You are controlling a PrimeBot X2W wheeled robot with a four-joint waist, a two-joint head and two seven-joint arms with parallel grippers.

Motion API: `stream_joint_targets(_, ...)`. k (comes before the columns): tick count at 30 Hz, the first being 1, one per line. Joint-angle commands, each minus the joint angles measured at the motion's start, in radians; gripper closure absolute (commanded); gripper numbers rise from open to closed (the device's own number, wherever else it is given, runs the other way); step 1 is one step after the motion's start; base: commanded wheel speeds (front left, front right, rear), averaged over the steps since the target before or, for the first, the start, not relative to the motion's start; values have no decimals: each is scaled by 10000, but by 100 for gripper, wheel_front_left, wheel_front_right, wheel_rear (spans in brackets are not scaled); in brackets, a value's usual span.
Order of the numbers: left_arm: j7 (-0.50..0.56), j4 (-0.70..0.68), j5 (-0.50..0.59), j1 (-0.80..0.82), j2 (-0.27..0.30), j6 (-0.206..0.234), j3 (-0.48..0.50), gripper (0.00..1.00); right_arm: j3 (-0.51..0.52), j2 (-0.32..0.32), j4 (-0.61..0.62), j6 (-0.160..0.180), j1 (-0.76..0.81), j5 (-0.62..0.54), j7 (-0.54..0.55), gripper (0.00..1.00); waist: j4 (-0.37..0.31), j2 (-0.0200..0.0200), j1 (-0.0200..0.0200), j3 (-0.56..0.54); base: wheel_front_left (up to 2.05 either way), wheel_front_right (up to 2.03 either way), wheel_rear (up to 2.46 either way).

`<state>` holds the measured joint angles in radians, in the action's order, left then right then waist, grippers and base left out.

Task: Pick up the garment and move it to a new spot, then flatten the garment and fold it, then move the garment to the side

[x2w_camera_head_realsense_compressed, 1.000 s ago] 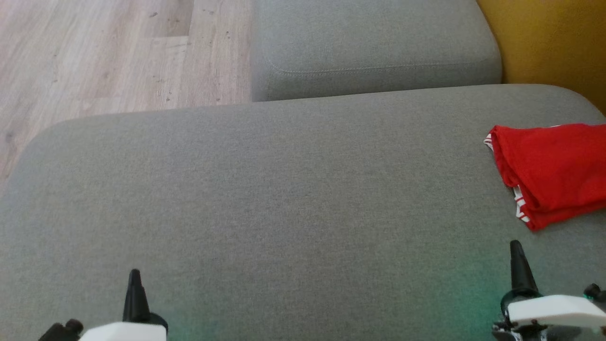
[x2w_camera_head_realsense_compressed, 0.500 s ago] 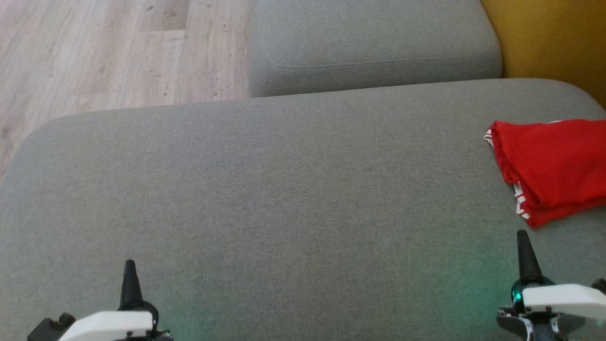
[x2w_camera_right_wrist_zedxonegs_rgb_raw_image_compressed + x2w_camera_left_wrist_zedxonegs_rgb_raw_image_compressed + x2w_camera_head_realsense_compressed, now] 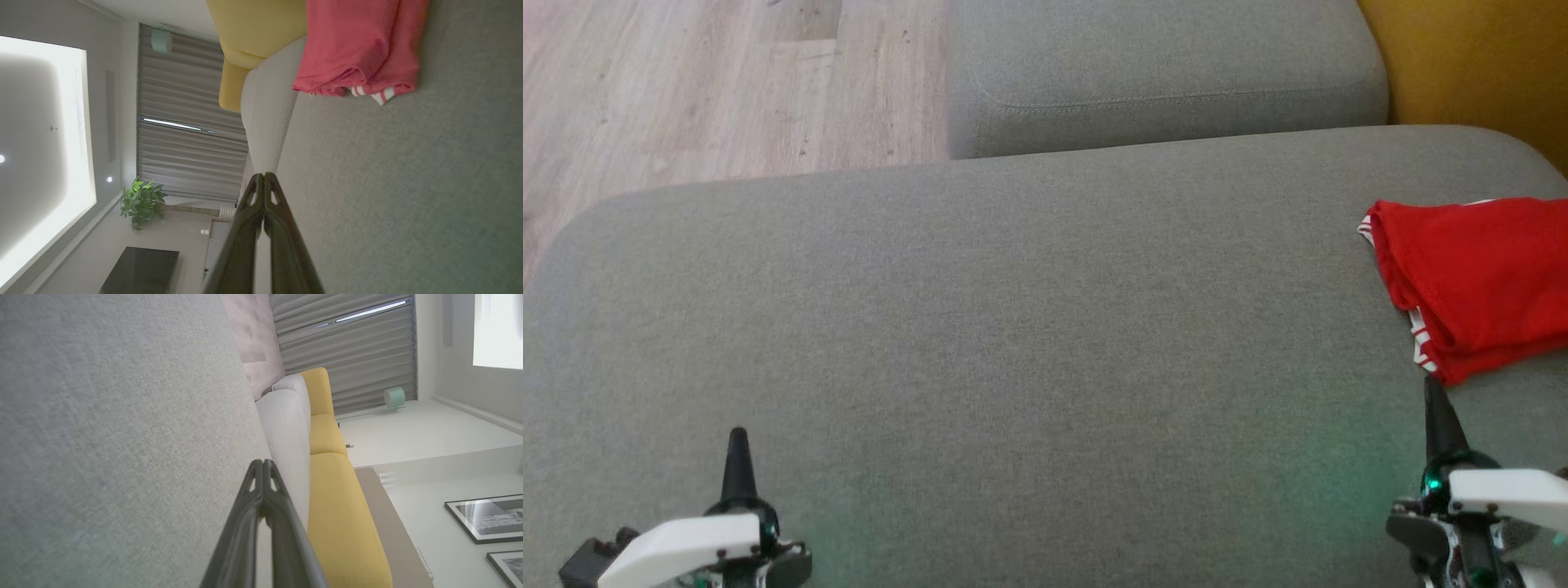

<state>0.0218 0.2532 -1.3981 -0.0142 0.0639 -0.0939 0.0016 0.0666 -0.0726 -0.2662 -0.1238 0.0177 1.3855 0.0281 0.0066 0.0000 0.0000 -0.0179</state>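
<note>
Clearly my right tool [image 3: 1439, 408], fingers pressed together, sits just below the folded red garment [image 3: 1478, 282]; left tool [image 3: 738, 457], likewise together, lies far off.

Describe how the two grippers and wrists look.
The left gripper and right gripper each have long, slim black fingers that narrow toward the tips, with small slots cut near the ends. Behind each sits a smooth white cover, and a green light glows at the base. Bare metal with screws shows under the right one.
</note>
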Motion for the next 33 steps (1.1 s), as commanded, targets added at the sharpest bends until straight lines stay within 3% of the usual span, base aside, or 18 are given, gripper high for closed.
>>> stream_joint_targets(1, 110, -258, -345, 633, 127, -112, 402, 100, -109, -16, 319, -60, -696, 383, 109, 100, -6, 0, 0, 21, 0, 0, 0)
stream_joint_targets(19, 646, -95, -2379, 1193, 104, -368, 787, 100, 213, 36, 230, -69, -1231, 2442, 643, 100, -65, 0, 0, 210, 0, 0, 0)
stream_joint_targets(33, 686, -93, -2341, 1198, 69, -368, 837, 100, 254, 65, 227, -69, -1236, 2412, 677, 100, -66, 0, 0, 211, 0, 0, 0)
